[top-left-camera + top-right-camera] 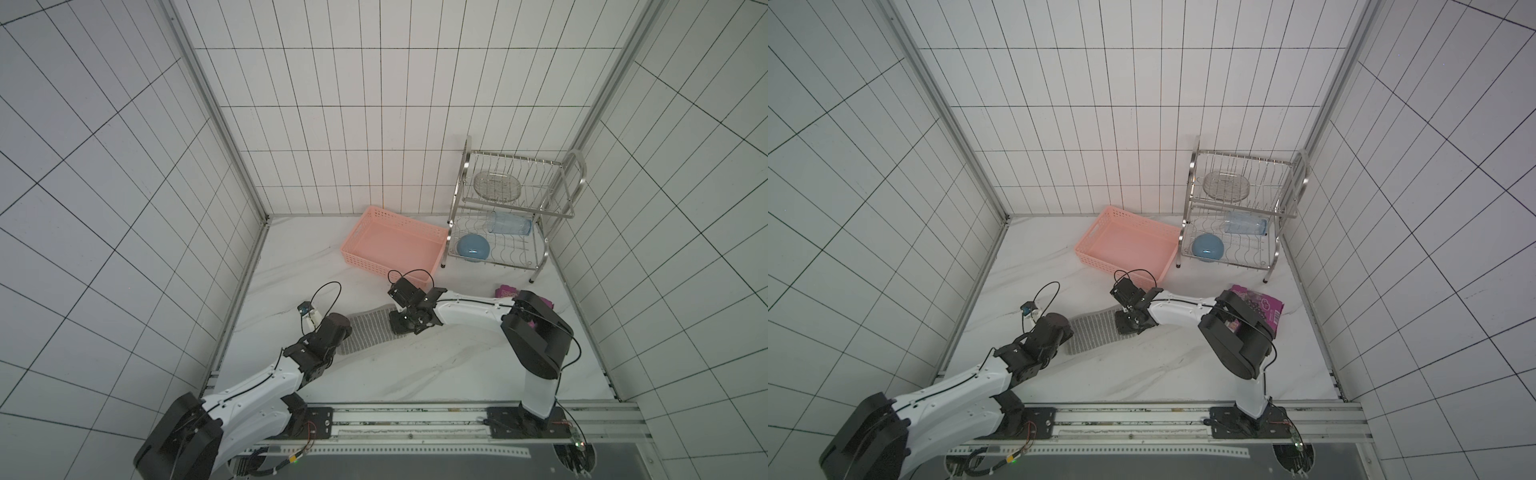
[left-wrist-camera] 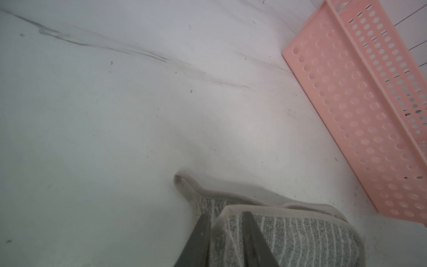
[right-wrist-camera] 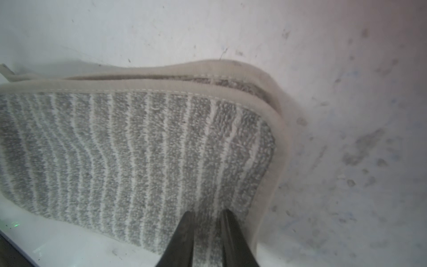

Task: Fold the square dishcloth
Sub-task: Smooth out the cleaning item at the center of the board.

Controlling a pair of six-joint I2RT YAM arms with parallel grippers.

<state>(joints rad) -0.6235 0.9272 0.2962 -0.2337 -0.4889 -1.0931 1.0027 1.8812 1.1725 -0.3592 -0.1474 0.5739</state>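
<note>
Showing the square dishcloth (image 1: pixel 370 328) folded double on the table (image 1: pixel 415 365), nearer than the pink basket (image 1: pixel 374 266). Left gripper (image 2: pixel 225 215): jaws narrowly parted astride its left end. Right gripper (image 3: pixel 207 210): jaws narrow over its right end; whether they pinch it cannot be told.

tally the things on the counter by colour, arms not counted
grey: 1, dishcloth
pink: 1, basket
blue: 2, bowl and tumbler
purple: 1, snack packet
silver: 1, wire rack
clear: 1, oval dish
total: 7
</note>
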